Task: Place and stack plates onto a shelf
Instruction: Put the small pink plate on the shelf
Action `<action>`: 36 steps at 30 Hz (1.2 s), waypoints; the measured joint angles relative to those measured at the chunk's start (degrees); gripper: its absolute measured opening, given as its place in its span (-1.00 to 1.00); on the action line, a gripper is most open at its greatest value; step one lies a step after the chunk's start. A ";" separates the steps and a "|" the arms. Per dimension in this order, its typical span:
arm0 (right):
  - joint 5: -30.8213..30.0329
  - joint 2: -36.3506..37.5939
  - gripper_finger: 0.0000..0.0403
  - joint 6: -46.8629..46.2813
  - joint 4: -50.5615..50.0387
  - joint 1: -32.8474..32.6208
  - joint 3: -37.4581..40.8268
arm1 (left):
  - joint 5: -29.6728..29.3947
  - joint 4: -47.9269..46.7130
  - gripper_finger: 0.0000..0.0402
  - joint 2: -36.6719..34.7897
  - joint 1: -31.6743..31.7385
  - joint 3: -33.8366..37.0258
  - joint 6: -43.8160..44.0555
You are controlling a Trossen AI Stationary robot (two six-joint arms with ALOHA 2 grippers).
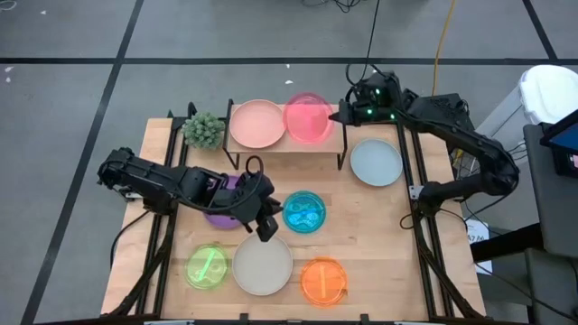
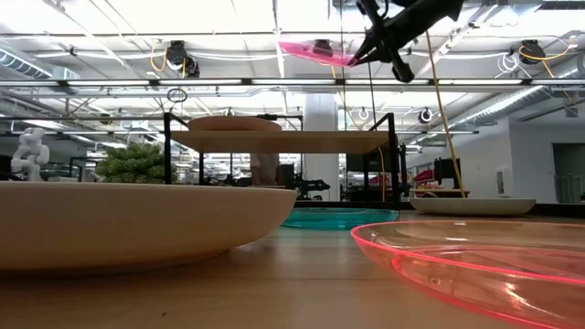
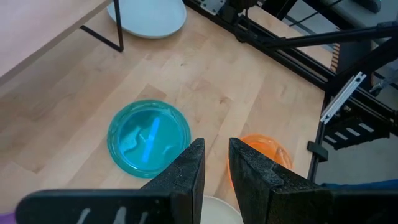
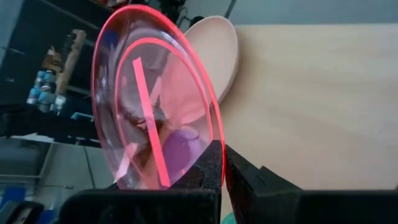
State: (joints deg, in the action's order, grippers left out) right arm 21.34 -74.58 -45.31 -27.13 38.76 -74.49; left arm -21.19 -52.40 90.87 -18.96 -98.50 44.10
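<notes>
Right gripper (image 1: 340, 115) is above the right half of the shelf (image 1: 271, 149), fingers clamped on the rim of the hot pink plate (image 1: 309, 118). In the low view the hot pink plate (image 2: 318, 52) hangs clear above the shelf (image 2: 283, 141), tilted, not touching the board. The right wrist view shows the fingers (image 4: 208, 167) pinched shut on the plate's edge (image 4: 155, 118).

The pale pink plate (image 1: 257, 124) lies flat on the left half of the shelf. The shelf stands at the far edge of the bench (image 1: 379, 244), near its middle. A small green plant (image 1: 204, 130) sits just beside the shelf's left end, at the bench's far left corner.

Left gripper (image 1: 268, 227) is over the middle of the bench, between the purple plate (image 1: 221, 215) and the blue plate (image 1: 304, 212). Its fingers (image 3: 186, 174) stand slightly parted with a narrow gap, and nothing is seen between them. The purple plate is largely covered by the left arm.

Grey-blue plate (image 1: 376, 162) lies flat toward the right edge of the bench, just beyond the shelf's right legs. Along the near edge, left to right: green plate (image 1: 208, 267), cream-white plate (image 1: 263, 265), orange plate (image 1: 322, 280). The green and cream-white plates lie just beside one another; whether they touch cannot be told
</notes>
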 joint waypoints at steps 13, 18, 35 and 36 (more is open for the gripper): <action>0.99 -5.08 -1.00 12.47 -8.12 6.20 -2.78 | -0.02 0.00 -0.62 0.00 1.44 0.00 -1.15; -2.25 -6.40 -1.00 15.31 -9.28 7.45 -2.78 | 0.00 0.00 -0.62 0.00 2.26 0.00 -1.93; -5.15 -11.28 -1.00 19.03 -9.34 8.47 -2.78 | 0.02 0.00 -0.62 0.00 2.56 0.00 -1.92; -5.17 -11.39 -1.00 19.20 -9.14 8.42 -2.78 | 0.02 0.00 -0.62 0.00 2.56 0.00 -1.92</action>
State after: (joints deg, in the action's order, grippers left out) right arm 16.17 -85.97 -26.11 -36.27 47.18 -77.28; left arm -21.17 -52.40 90.87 -16.40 -98.50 42.17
